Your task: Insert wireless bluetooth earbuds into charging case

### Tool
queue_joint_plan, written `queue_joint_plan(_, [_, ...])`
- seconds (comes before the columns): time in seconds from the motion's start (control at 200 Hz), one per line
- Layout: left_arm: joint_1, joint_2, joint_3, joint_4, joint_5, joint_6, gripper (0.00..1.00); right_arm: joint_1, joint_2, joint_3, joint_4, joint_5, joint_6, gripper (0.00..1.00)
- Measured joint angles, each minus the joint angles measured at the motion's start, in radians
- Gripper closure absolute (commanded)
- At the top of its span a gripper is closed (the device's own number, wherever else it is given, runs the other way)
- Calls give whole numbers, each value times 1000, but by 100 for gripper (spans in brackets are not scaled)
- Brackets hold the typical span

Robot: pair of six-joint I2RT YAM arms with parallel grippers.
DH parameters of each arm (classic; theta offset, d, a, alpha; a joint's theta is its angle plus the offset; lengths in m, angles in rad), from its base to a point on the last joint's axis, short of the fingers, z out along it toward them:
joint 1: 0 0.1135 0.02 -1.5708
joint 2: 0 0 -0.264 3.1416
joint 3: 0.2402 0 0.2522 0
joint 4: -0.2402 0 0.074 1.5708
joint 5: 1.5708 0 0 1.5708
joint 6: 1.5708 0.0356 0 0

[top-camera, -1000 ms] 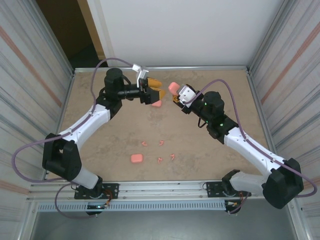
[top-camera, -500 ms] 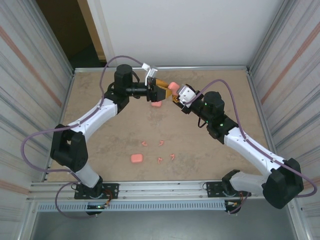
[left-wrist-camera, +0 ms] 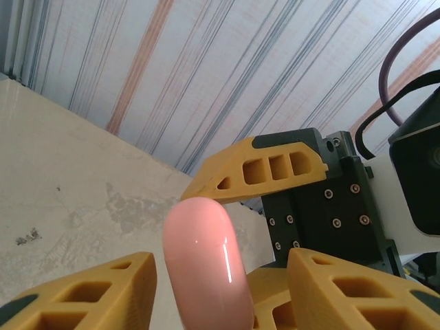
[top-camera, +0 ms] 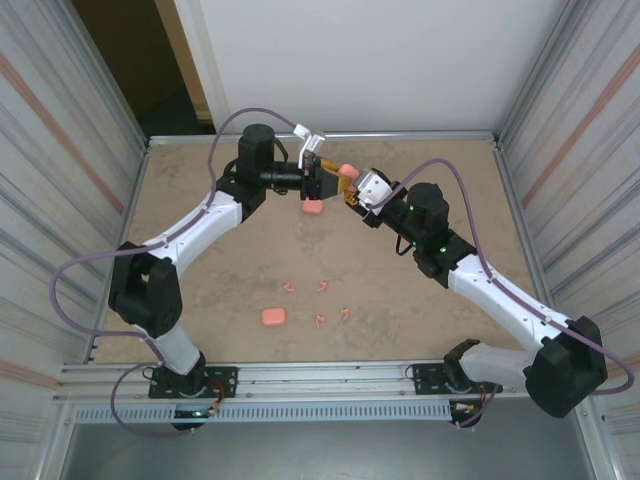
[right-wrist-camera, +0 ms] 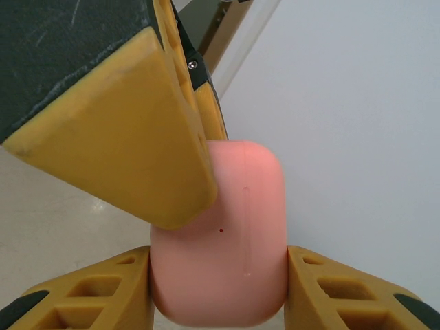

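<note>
A pink rounded charging case (top-camera: pixel 347 170) is held above the far middle of the table. My right gripper (top-camera: pixel 353 188) is shut on it, its two fingers pressed to the case's (right-wrist-camera: pixel 227 234) sides. My left gripper (top-camera: pixel 327 181) has come in from the left, and its jaws stand on either side of the case (left-wrist-camera: pixel 206 261) with small gaps showing. One left finger (right-wrist-camera: pixel 117 117) overlaps the case's upper corner. Several tiny salmon earbuds (top-camera: pixel 324 285) lie on the table nearer the arms' bases.
A second pink case (top-camera: pixel 312 207) lies on the table just below the grippers. A third (top-camera: pixel 273 316) rests near the front left of the earbuds. Corrugated walls (top-camera: pixel 70 200) close in both sides, and a metal rail (top-camera: pixel 320 372) runs along the near edge.
My left gripper has moved right toward the held case, and its jaws have narrowed around it. The right arm and the case have stayed still.
</note>
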Motion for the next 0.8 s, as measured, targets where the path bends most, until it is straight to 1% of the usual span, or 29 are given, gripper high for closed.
queue_joint_plan(0.18, [-2,13,12,-7,3,0,63,0,0,0,0,0,0,55])
queue_joint_plan(0.471, [-3,17,17,-31,0,-4,87,0,0,0,0,18,-23,54])
queue_joint_plan(0.551, [-3,17,17,-32,0,-4,91,0,0,0,-1,19,-23,53])
queue_joint_plan(0.631, [-3,17,17,-33,0,-4,96,0,0,0,-1,19,-23,49])
queue_joint_plan(0.722, [-4,17,17,-33,2,2,100,0,0,0,-2,22,-21,41])
queue_joint_plan(0.802, [-4,17,17,-34,0,6,100,-2,-3,0,-3,23,-14,33])
